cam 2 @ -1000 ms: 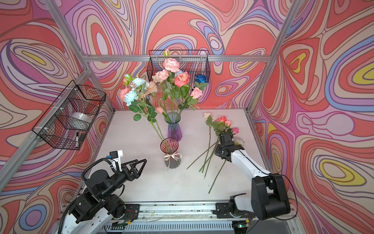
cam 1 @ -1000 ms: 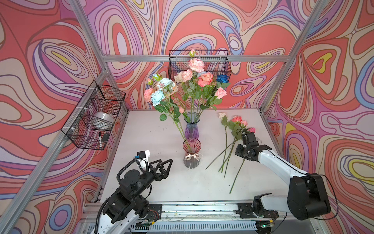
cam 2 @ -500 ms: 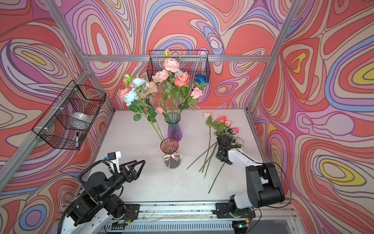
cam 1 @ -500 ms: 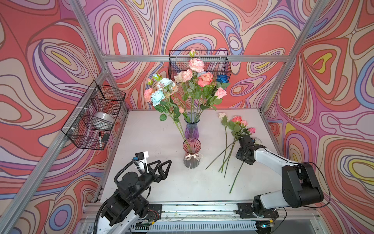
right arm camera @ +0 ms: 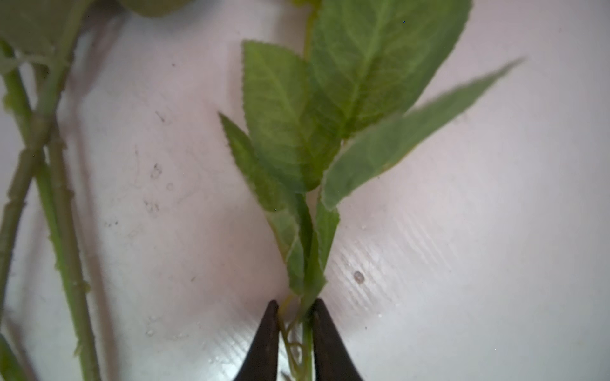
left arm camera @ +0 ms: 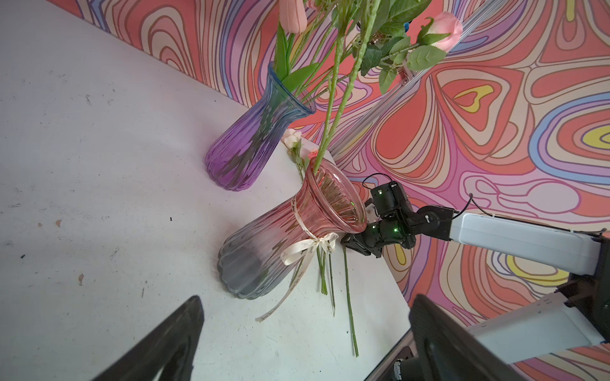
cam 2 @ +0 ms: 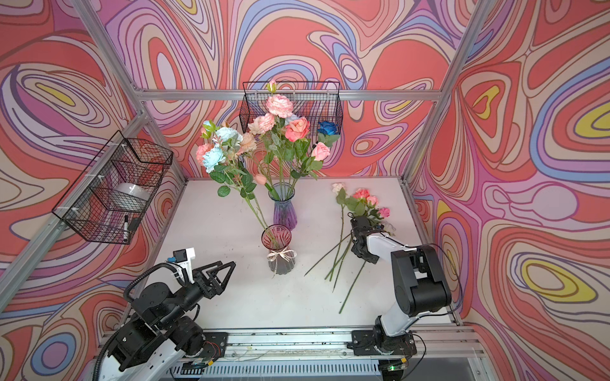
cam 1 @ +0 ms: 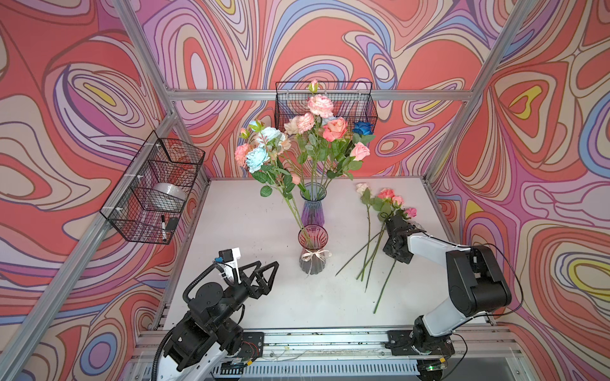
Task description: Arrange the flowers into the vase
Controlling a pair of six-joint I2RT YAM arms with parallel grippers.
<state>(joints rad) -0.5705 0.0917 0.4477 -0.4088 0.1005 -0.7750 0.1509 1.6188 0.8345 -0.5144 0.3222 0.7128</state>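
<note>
The white counter fills the lower middle of both top views. Above its centre rise the arranged flowers, in pink, peach, cream, pale blue and one dark blue. Most of them stand in the purple vase. The pale blue group leans to the upper left and has its stems in the pink vase with the ribbon bow, which stands just below the purple one in the frame. Both vases are upright. To the right of them the loose flowers lie flat on the counter, with blooms toward the back wall and stems fanning toward the lower middle, some crossing. My right end effector is low among them, at their leafy part. In the right wrist view its two fingers are almost together and pinch one thin stem just under a cluster of green leaves. This stem is not lifted from the counter. My left end effector is at the lower left of the vases, fingers spread wide, with nothing between them.
</note>
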